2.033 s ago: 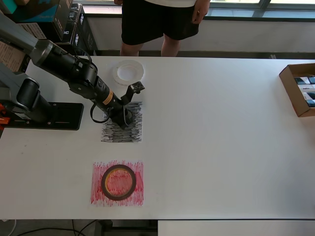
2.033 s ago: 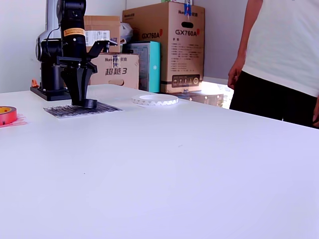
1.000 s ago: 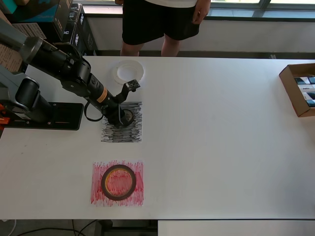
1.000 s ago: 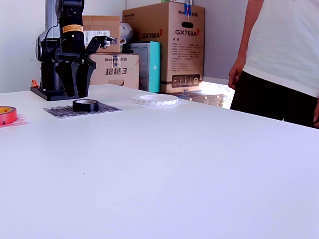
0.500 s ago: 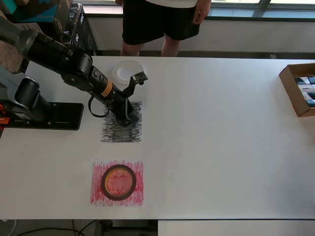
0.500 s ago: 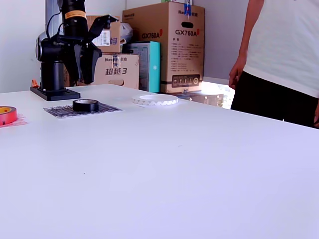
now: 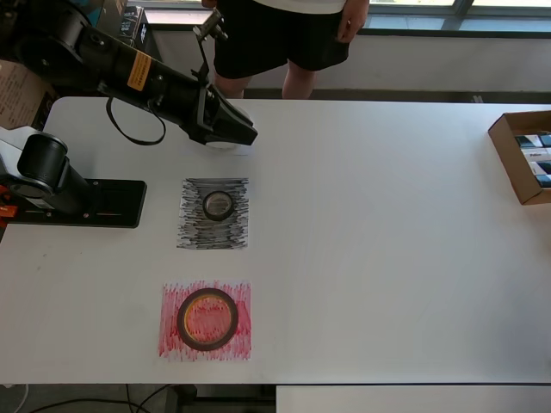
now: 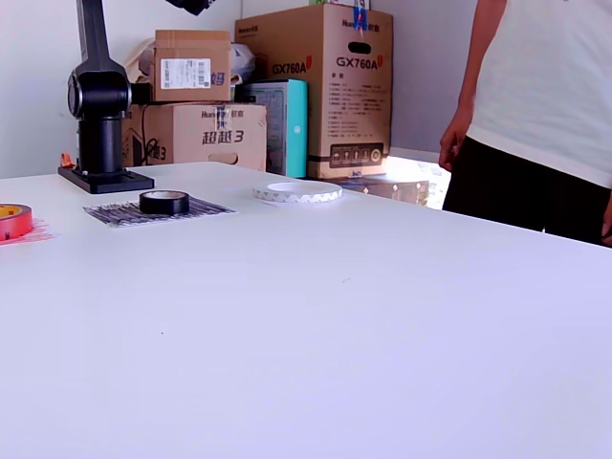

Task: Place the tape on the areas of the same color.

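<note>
The small black tape [image 7: 217, 205] lies flat on the black scribbled sheet [image 7: 213, 232], free of the arm; it also shows as the black tape [image 8: 164, 202] on its sheet [image 8: 196, 209]. Flat on the red scribbled sheet [image 7: 237, 331] rests the red tape [image 7: 207, 318], which the exterior view's left edge cuts as the red tape [image 8: 11, 221]. The white tape [image 8: 297, 192] lies further back on the table; in the overhead view my raised gripper [image 7: 241, 131] covers most of it. The gripper is open and holds nothing. I cannot make out a white sheet against the white table.
A person in black shorts [image 7: 275, 39] stands at the table's far edge. The arm's black base [image 7: 77, 200] is at the overhead view's left. An open cardboard box [image 7: 525, 155] sits at the right edge. Stacked cartons [image 8: 325, 86] stand behind the table.
The gripper opened off the black tape, left it on the black sheet, then rose high and swung back over the white tape. It has almost left the exterior view.
</note>
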Robot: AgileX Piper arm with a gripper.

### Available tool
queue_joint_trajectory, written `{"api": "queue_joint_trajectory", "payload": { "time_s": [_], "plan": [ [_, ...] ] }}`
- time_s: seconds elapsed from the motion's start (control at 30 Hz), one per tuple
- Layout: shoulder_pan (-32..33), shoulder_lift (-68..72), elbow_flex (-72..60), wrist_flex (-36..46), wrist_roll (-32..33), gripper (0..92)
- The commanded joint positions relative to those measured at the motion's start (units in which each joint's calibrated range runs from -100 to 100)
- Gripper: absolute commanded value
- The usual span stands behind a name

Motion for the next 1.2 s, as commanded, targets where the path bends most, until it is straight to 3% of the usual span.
{"api": "queue_joint_trajectory", "payload": {
  "time_s": [0.0, 0.33, 0.67, 0.83, 1.17],
  "plan": [
    [3.3, -14.11, 0.65, 0.46, 0.07, 21.8],
    [8.66, -40.96, 13.1, -0.14, -0.18, 0.2],
    [9.69, -63.22, 26.46, -0.22, -4.44, 0.0],
    [10.0, -69.02, 32.37, -0.22, -9.35, 0.0],
    [9.45, -77.35, 39.64, -0.39, -11.48, 0.0]
  ]
}}
